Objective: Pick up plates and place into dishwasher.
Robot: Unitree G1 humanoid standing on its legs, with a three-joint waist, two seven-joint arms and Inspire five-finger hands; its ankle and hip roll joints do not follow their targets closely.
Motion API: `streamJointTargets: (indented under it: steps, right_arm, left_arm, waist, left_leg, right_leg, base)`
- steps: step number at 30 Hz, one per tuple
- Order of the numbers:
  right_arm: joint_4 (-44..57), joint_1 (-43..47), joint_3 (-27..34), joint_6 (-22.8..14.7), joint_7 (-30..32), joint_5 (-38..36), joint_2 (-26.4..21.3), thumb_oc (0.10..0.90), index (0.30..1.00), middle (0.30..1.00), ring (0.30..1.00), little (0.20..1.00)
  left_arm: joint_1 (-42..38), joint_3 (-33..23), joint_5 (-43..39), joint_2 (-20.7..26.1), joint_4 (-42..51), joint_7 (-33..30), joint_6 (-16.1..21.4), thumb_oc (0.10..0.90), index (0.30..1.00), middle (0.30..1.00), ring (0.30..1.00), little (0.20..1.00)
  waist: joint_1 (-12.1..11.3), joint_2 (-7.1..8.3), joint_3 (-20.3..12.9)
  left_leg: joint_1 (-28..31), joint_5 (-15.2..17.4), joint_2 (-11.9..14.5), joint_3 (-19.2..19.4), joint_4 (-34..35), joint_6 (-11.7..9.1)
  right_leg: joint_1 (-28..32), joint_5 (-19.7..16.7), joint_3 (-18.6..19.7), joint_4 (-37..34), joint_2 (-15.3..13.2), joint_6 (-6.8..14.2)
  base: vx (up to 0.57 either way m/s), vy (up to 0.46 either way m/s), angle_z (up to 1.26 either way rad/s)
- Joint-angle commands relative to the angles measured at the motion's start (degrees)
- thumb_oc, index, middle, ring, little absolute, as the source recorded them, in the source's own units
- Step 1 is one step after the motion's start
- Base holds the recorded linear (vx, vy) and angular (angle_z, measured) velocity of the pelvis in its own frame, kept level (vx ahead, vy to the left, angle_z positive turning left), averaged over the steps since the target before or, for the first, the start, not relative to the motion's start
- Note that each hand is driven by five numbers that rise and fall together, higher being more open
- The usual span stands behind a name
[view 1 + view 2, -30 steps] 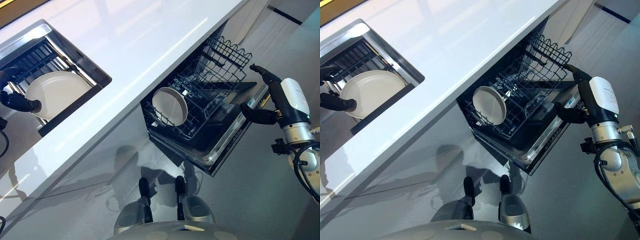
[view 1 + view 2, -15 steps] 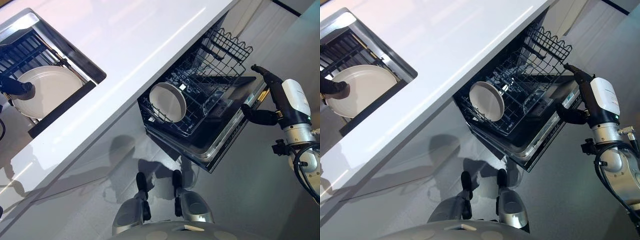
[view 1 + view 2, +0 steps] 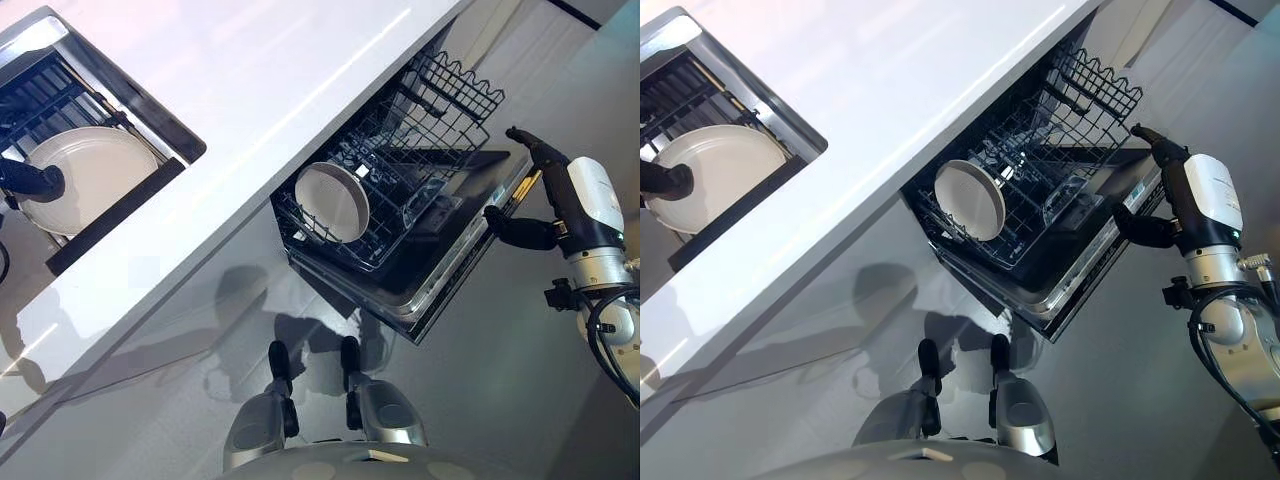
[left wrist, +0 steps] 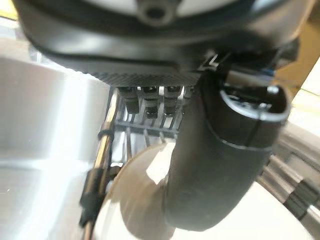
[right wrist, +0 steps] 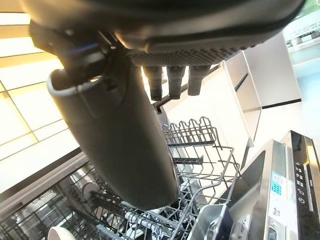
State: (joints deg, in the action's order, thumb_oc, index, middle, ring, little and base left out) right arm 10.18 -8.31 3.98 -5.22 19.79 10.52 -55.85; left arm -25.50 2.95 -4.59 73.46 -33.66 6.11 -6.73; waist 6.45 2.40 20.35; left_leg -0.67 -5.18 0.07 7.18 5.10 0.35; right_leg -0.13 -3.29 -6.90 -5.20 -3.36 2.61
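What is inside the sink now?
A white plate lies on a dark wire rack in the sink. The left hand is open over its edge. The sink bottom under them is covered.

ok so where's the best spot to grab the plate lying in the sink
Probably by its rim. The plate lies nearly flat on the sink rack, so only the edge offers a pinch: thumb on top, fingers underneath. The left hand is already at the robot's-left edge, thumb over the plate, so coming from that side looks easiest.
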Motion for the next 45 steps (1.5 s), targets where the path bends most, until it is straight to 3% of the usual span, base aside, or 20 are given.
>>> streamJointTargets:
  steps: [1,7,8,9,11,12,13,19,32,36,39,45]
  right_arm:
    - [3.3,4.1,4.5,-3.3,4.8,0.8,-4.8,0.800,0.900,0.900,0.900,0.900]
    - [3.3,4.5,4.1,-2.2,4.3,0.8,-5.0,0.800,0.900,0.900,0.900,0.900]
    - [3.5,4.8,4.0,-1.9,4.2,0.7,-5.0,0.800,0.900,0.900,0.900,0.900]
    - [3.7,4.7,4.0,-1.7,4.1,0.7,-4.9,0.800,0.900,0.900,0.900,0.900]
    - [3.7,4.3,4.4,-1.8,3.8,0.8,-4.7,0.800,0.900,0.900,0.900,0.900]
    - [3.5,4.1,4.4,-2.1,3.8,0.8,-4.7,0.800,0.900,0.900,0.900,0.900]
    - [3.4,3.9,4.6,-2.4,3.7,0.6,-4.8,0.800,0.900,0.900,0.900,0.900]
    - [3.4,3.1,4.6,-2.8,3.1,1.2,-3.8,0.800,0.900,0.900,0.900,0.900]
    - [3.3,3.7,4.3,-3.2,3.0,0.8,-2.7,0.800,0.900,0.900,0.900,0.900]
    - [3.3,4.7,4.0,-4.2,3.5,-1.6,-2.4,0.800,0.900,0.900,0.900,0.900]
    - [3.7,5.8,4.2,-6.8,2.3,-9.1,-1.8,0.800,0.900,0.900,0.900,0.900]
    - [5.5,8.0,2.9,-11.8,1.5,-17.3,2.5,0.800,0.900,0.900,0.900,0.900]
  left_arm:
    - [-5.9,-0.4,-2.3,2.3,-6.9,3.1,-2.6,0.800,0.900,0.900,0.900,0.900]
    - [-6.8,-0.1,-8.9,1.1,-7.8,9.7,-5.6,0.800,0.900,0.900,0.900,0.900]
    - [-7.3,0.0,-10.4,1.0,-7.8,10.4,-5.3,0.709,0.822,0.822,0.822,0.809]
    - [-7.6,0.2,-12.5,0.9,-7.7,10.7,-5.3,0.501,0.644,0.644,0.644,0.601]
    - [-7.6,-0.1,-14.7,0.8,-7.6,11.4,-5.3,0.353,0.516,0.516,0.516,0.453]
    - [-7.7,-0.1,-15.0,0.9,-7.7,11.8,-5.3,0.177,0.366,0.366,0.366,0.277]
    - [-7.9,0.0,-16.0,1.0,-7.8,12.5,-5.3,0.100,0.300,0.300,0.300,0.200]
    - [-6.4,-0.9,-19.1,0.0,-6.3,13.5,-5.4,0.100,0.300,0.300,0.300,0.200]
    - [-2.0,-4.7,-17.2,-1.0,-2.8,11.7,-3.4,0.100,0.300,0.300,0.300,0.200]
    - [-2.9,-5.0,-15.9,0.3,-1.5,6.2,-0.2,0.100,0.300,0.300,0.300,0.200]
    - [-5.3,-5.4,-14.3,2.5,0.0,-2.0,4.5,0.100,0.300,0.300,0.300,0.200]
    - [-8.7,-8.3,-12.8,3.2,10.5,-15.7,10.0,0.100,0.300,0.300,0.300,0.200]
  waist:
    - [-0.3,-0.48,-2.1]
    - [-0.5,-1.00,-2.5]
    - [-0.5,-1.13,-2.7]
    - [-0.5,-1.26,-3.0]
    - [-0.5,-1.51,-3.6]
    - [-0.5,-1.64,-3.9]
    - [-0.5,-1.83,-4.4]
    - [-0.7,-2.58,-6.3]
    - [-1.4,-3.24,-10.0]
    - [-1.8,-3.36,-10.9]
    - [-1.9,-3.43,-11.6]
    - [-3.0,-3.19,-12.9]
  left_leg:
    - [0.6,4.4,-0.9,1.3,-0.1,-0.2]
    - [0.9,4.4,-1.1,1.0,-0.1,-0.2]
    - [1.0,4.4,-1.2,0.9,-0.1,-0.2]
    - [1.2,4.5,-1.2,0.9,-0.1,-0.2]
    - [1.6,4.6,-1.3,1.0,-0.1,-0.3]
    - [1.7,4.6,-1.3,1.0,-0.1,-0.3]
    - [2.0,4.7,-1.4,1.0,-0.1,-0.3]
    - [2.9,5.1,-1.7,0.4,-0.1,-0.4]
    - [4.3,5.4,-1.8,-0.9,-0.1,-0.9]
    - [4.7,5.5,-1.8,-1.3,-0.1,-1.0]
    - [5.0,5.5,-1.8,-1.6,-0.1,-1.2]
    - [5.1,5.6,-1.8,-2.1,-0.1,-1.7]
  right_leg:
    - [-4.0,-0.8,-0.6,5.7,-3.4,8.7]
    - [-3.4,-0.8,-1.0,5.4,-3.5,8.5]
    - [-3.2,-0.8,-1.0,5.3,-3.5,8.5]
    - [-2.9,-0.9,-1.1,5.1,-3.5,8.5]
    - [-2.5,-0.8,-1.3,4.9,-3.6,8.5]
    - [-2.3,-0.8,-1.4,4.8,-3.6,8.4]
    - [-1.9,-0.8,-1.5,4.6,-3.6,8.4]
    - [-0.7,-0.5,-1.8,4.1,-3.6,8.0]
    - [1.8,0.0,-2.4,2.8,-3.2,7.6]
    - [2.6,0.1,-2.6,2.4,-3.2,7.4]
    - [3.2,0.3,-2.8,2.2,-3.1,7.3]
    - [4.1,0.7,-3.3,1.5,-3.1,6.8]
  base:
    - [0.00,0.000,0.00]
    - [0.00,0.000,0.00]
    - [0.04,-0.038,-0.01]
    - [0.04,-0.039,-0.01]
    - [0.04,-0.033,0.00]
    - [0.05,-0.030,0.01]
    - [0.05,-0.028,0.01]
    - [0.04,-0.031,0.05]
    - [0.01,-0.030,0.01]
    - [-0.03,-0.035,0.04]
    - [0.00,0.000,0.00]
    - [-0.01,-0.017,0.03]
